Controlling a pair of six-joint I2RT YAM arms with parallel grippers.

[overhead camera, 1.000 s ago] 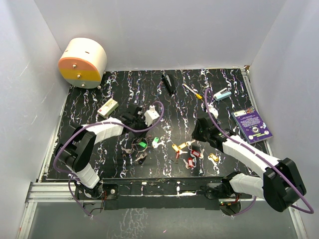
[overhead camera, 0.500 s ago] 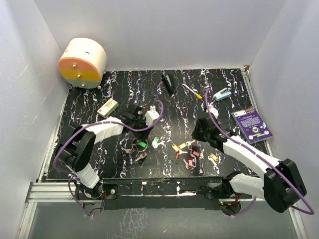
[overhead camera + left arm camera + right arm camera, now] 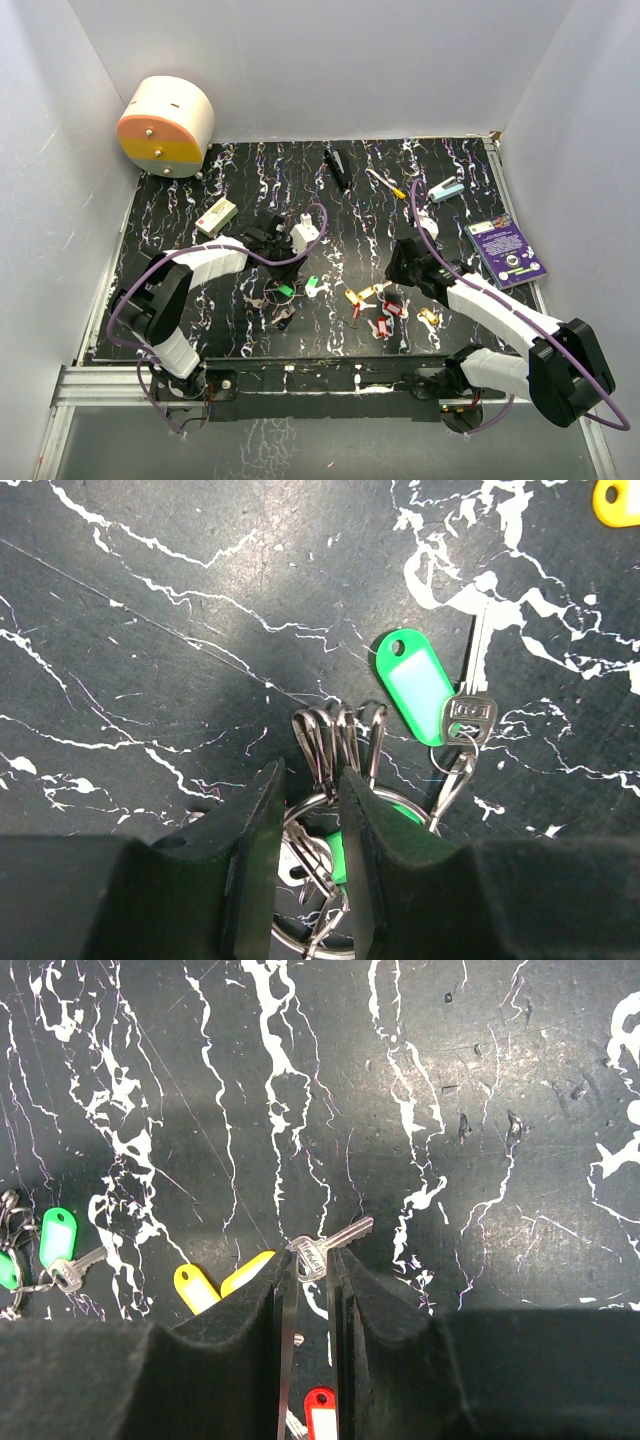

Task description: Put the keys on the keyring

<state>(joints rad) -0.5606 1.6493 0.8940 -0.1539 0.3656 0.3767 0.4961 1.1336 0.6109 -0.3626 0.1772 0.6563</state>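
Finds the left gripper (image 3: 310, 778) set narrow, over the keyring (image 3: 308, 806) at its bundle of clips. Notes a green tag (image 3: 415, 685) and a green-tagged key (image 3: 478, 660) just right of the keyring in the left wrist view, joined by a small link. Finds the right gripper (image 3: 312, 1260) narrow too, above the head of a silver key (image 3: 348, 1230), blade tilted up and right. Places the loose keys (image 3: 385, 310), red and yellow heads, on the black marbled table (image 3: 200, 300), to the right of the keyring and apart from it.
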